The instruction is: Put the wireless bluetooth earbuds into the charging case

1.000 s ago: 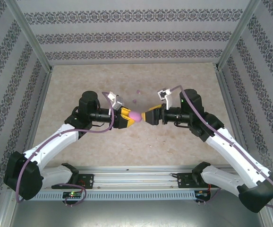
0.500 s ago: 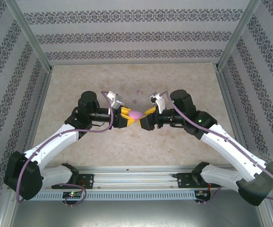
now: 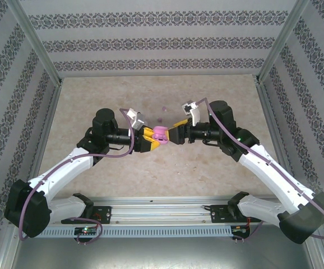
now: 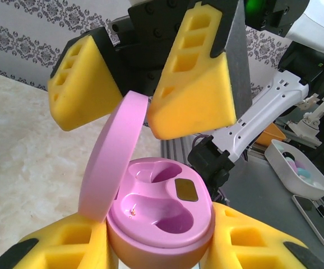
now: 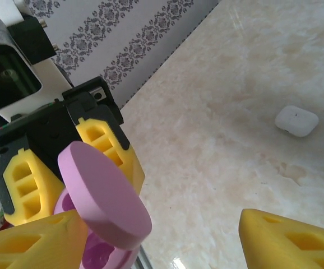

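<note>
Clasping the charging case (image 4: 200,219) — left gripper (image 4: 156,253) clenched.
Its lid (image 4: 114,159) stands open between released fingers (image 4: 195,95) of the right gripper (image 4: 139,112) — wells (image 4: 170,221) facing it.

Both arms are bent inward, with the grippers set tip to tip. The left gripper (image 3: 156,138) is clamped on the case (image 3: 161,133); the right gripper (image 3: 172,132) is held apart, its fingers either side of the lid (image 4: 114,157).
</note>
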{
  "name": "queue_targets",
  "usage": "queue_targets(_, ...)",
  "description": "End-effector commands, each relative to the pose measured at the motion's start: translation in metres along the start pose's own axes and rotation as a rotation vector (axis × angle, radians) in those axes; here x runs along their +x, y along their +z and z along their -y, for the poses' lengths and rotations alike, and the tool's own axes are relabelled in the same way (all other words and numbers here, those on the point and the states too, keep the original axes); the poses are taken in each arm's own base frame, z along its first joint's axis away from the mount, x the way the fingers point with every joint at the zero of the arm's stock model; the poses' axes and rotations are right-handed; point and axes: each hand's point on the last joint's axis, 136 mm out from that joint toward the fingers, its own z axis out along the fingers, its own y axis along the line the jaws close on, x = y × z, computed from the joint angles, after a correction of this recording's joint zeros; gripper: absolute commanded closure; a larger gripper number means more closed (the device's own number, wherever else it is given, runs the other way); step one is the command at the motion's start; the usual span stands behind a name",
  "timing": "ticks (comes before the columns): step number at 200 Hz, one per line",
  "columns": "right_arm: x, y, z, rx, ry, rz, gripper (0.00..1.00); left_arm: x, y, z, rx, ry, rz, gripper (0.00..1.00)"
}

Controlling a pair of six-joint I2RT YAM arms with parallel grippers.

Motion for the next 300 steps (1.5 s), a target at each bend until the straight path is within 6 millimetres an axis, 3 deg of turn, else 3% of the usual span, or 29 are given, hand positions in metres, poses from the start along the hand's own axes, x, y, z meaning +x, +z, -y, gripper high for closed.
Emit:
queue_targets(1, -0.014, 0.002, -0.011, -0.06, 0.002, 0.028, 0.3, -0.008, -0.001, 0.013, 0.048, 0.047, 0.023, 0.99)
queue_targets(44, -0.013, 0.01, -0.019, -0.143, 0.028, 0.023, 0.41, -0.009, -0.001, 0.015, 0.056, 0.045, 0.026, 0.99)
queue_targets(96, -0.014, 0.015, -0.03, -0.192, -0.064, 0.044, 0.8, -0.007, -0.001, 0.015, 0.061, 0.049, 0.03, 0.98)
queue_targets(142, -0.009, 0.018, -0.037, -0.137, -0.209, 0.043, 0.94, -0.008, -0.002, 0.017, 0.062, 0.057, 0.033, 0.97)
queue_targets(161, -0.01, 0.016, -0.039, -0.09, -0.295, 0.06, 0.96, -0.007, -0.003, 0.017, 0.058, 0.062, 0.029, 0.88)
queue_targets(185, -0.011, 0.009, -0.04, 0.002, -0.42, 0.087, 0.99, -0.007, -0.004, 0.018, 0.041, 0.079, 0.032, 0.64)
queue_targets(207, -0.009, 0.003, -0.047, 0.032, -0.503, 0.105, 1.0, -0.006, -0.006, 0.019, 0.026, 0.098, 0.037, 0.54)
queue_targets(300, -0.001, 0.005, -0.046, 0.048, -0.562, 0.076, 1.0, -0.009, -0.008, 0.028, 0.05, 0.142, 0.055, 0.27)
